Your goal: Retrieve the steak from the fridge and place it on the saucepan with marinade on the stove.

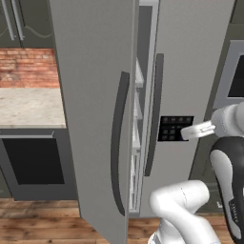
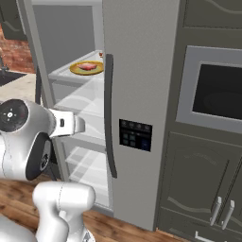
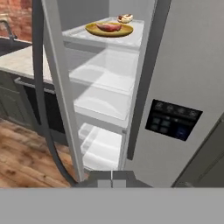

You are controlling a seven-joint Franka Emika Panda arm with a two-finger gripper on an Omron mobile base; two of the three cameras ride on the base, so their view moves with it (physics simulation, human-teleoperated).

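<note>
The fridge (image 2: 137, 71) stands with its left door (image 1: 90, 95) swung open and its right door closed. On the top glass shelf the steak (image 3: 109, 27) lies on a round yellow-olive plate (image 3: 94, 31); it also shows as the steak (image 2: 87, 66) in the right base view. My gripper (image 3: 112, 178) is outside the fridge, well below and in front of that shelf, level with the dark dispenser panel (image 3: 173, 121). Its fingertips look pressed together with nothing between them. The saucepan, marinade and stove are out of view.
A tiny red-and-white item (image 3: 125, 18) sits behind the plate. The open door's edge and long dark handle (image 3: 41, 87) stand left of my hand. A wall oven (image 2: 212, 92) is right of the fridge. A stone counter (image 1: 28, 107) lies to the left.
</note>
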